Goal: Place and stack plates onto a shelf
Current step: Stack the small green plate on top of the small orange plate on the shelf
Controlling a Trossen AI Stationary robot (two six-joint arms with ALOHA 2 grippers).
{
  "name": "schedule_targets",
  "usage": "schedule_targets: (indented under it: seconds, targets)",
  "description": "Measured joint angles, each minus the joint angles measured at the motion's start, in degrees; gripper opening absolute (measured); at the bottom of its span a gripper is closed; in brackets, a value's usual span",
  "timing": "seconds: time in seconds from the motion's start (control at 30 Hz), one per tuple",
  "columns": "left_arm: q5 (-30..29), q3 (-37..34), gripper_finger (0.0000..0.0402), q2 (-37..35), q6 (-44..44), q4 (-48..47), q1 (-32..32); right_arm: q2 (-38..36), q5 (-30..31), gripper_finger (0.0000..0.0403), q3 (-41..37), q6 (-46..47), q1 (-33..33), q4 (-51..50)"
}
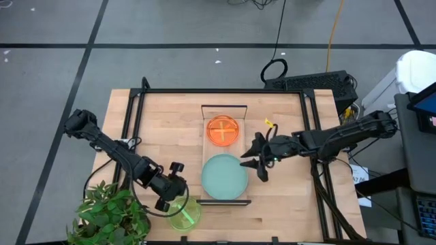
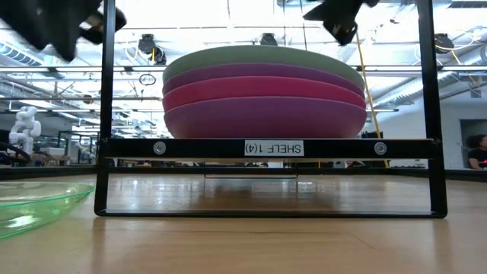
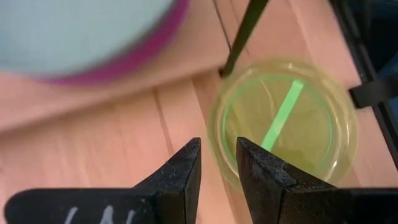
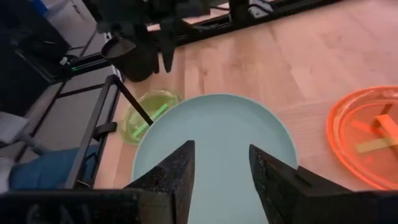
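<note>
The shelf (image 1: 224, 110) runs from far to near down the table's middle. A stack of large plates rests on its near part, pale teal plate (image 1: 224, 175) (image 4: 214, 134) on top, purple and magenta ones (image 2: 262, 106) beneath. A translucent orange plate (image 1: 223, 129) (image 4: 367, 137) lies on the shelf's far part. A neon green plate (image 1: 184, 212) (image 3: 283, 118) lies flat on the table by the shelf's near left corner. My left gripper (image 1: 175, 196) (image 3: 218, 168) hovers open above the green plate's rim. My right gripper (image 1: 258, 167) (image 4: 221, 165) hangs open over the teal plate's right edge.
A potted plant (image 1: 112, 214) stands at the table's near left corner, close to the left arm. A black frame (image 1: 143, 95) (image 2: 106, 114) stands around the shelf. Bare wood (image 1: 286, 211) shows at the near right of the table.
</note>
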Motion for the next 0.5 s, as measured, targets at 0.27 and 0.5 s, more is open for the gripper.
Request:
schedule_targets:
  seconds: [0.27,0.5]
  targets:
    - [0.0,-8.8,0.0108,0.0,-15.0,4.8,-3.0,-2.2,2.8,0.0136,0.0,-0.1,2.5,-2.3]
    - [0.0,-15.0,0.0108,0.0,-21.5,11.3,-3.1,-2.2,4.1,0.0136,0.0,0.0,2.6,-2.5]
